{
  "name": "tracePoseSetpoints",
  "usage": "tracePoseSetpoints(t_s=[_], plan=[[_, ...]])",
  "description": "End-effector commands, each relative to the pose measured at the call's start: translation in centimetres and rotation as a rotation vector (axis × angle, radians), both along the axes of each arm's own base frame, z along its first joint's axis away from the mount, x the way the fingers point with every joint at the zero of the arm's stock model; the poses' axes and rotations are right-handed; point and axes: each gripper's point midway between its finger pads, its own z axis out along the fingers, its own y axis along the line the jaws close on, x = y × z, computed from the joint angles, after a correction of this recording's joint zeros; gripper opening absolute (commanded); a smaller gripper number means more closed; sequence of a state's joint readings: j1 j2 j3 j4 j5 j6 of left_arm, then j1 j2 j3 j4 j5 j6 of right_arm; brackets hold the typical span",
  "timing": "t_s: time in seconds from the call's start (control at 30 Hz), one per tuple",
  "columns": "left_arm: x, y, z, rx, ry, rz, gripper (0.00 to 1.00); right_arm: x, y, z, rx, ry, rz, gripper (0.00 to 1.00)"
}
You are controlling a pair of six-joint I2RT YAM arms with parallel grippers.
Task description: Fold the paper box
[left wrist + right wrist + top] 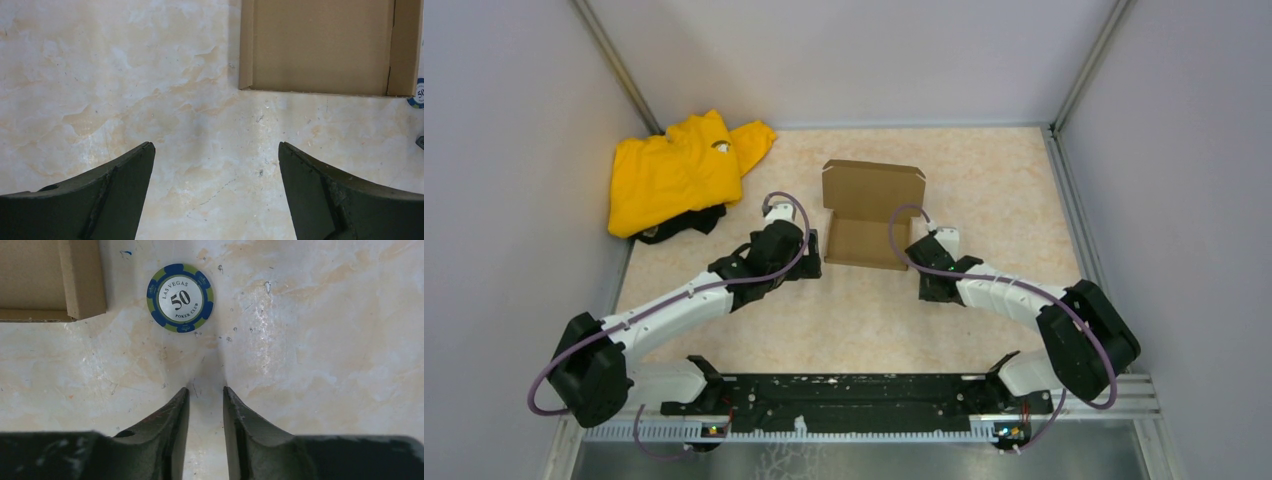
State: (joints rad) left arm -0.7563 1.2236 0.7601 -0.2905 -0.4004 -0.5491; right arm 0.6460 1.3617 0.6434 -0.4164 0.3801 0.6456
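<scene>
The paper box is brown cardboard in the middle of the table, its tray flat and its lid flap raised at the far side. My left gripper hovers just off the tray's near left corner. In the left wrist view that gripper is wide open over bare table, with the box ahead to the right. My right gripper is by the near right corner. In the right wrist view it shows a narrow gap with nothing in it, and the box corner lies ahead to the left.
A blue and green poker chip marked 50 lies on the table just right of the box corner, also seen as the chip at the left wrist view's edge. A yellow garment is heaped at the back left. Grey walls close in three sides.
</scene>
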Motion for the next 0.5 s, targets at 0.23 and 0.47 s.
tracePoseSetpoints(t_s=[0.23,0.47], plan=[[0.9,0.0,0.6,0.005,-0.025,0.014,0.99,3.2,1.1,2.1,-0.039,-0.077,0.037,0.60],[1.3,0.4,0.5,0.026,-0.023,0.022,0.99,4.8,1.5,0.4,-0.071,-0.046,0.045,0.58]])
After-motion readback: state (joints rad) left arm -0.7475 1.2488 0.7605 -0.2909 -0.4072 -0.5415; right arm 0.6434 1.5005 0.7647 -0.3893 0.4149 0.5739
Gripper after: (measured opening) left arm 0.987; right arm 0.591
